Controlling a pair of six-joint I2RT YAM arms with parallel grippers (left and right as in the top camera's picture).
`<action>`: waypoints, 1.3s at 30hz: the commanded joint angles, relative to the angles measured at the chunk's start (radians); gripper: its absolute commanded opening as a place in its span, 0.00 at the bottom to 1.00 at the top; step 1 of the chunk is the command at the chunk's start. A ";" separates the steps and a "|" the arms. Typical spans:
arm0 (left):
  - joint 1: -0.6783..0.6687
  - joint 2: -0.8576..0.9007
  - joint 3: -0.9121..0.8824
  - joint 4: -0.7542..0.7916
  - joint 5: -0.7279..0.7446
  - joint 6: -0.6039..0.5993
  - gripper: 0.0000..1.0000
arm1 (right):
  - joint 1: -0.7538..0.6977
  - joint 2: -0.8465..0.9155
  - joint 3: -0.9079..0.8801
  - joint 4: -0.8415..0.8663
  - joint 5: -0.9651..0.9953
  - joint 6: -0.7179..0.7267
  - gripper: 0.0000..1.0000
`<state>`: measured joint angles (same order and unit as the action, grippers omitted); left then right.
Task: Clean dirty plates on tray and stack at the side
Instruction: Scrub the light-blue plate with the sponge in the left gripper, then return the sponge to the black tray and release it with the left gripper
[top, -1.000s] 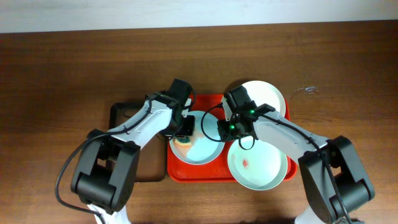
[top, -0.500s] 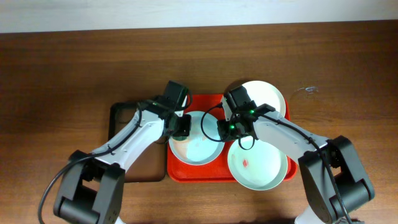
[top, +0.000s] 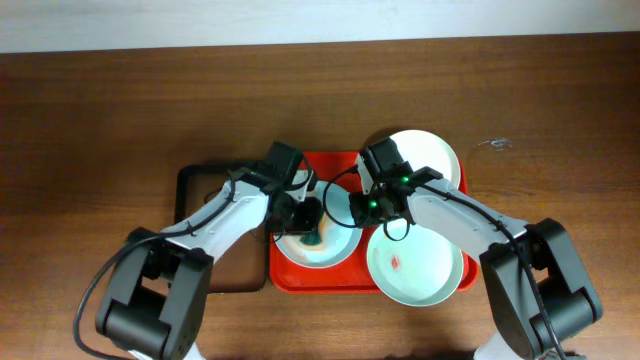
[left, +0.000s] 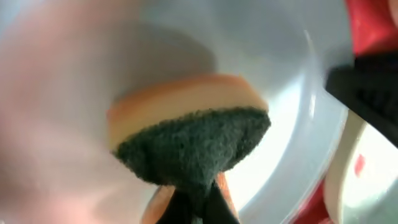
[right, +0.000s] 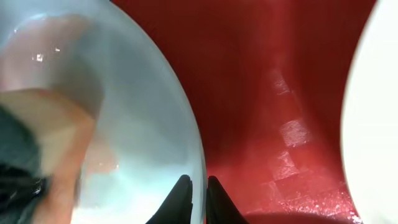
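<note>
The red tray (top: 290, 278) holds three plates. The pale blue plate (top: 335, 248) lies at its left. My left gripper (top: 308, 228) is shut on a sponge (left: 186, 134), orange with a dark green scrub face, and presses it on that plate. My right gripper (right: 198, 186) is shut on the pale blue plate's right rim (right: 186, 134). The pale green plate (top: 420, 270) with a red smear lies front right. The white plate (top: 432, 152) lies back right.
A smaller black-rimmed brown tray (top: 195, 190) sits left of the red tray, under my left arm. Brown wooden table (top: 100, 120) all round. A small clear object (top: 498, 145) lies right of the white plate.
My left gripper has swept the sponge from the blue plate's left part, slightly back along its left edge, then to its middle. The right gripper has held still on the rim.
</note>
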<state>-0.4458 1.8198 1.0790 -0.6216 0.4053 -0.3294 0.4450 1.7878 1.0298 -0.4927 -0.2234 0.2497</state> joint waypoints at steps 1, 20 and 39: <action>-0.006 -0.128 0.082 -0.044 -0.100 0.038 0.00 | 0.006 -0.014 0.002 0.000 -0.009 -0.010 0.11; 0.023 0.022 0.288 -0.337 -0.188 0.103 0.00 | 0.006 -0.014 0.002 -0.001 -0.009 -0.010 0.11; 0.251 -0.066 -0.019 -0.340 -0.473 0.091 0.09 | 0.006 -0.014 -0.013 0.003 0.024 -0.010 0.15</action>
<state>-0.1967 1.7687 1.1038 -0.9924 -0.0608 -0.2428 0.4450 1.7878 1.0298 -0.4950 -0.2234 0.2497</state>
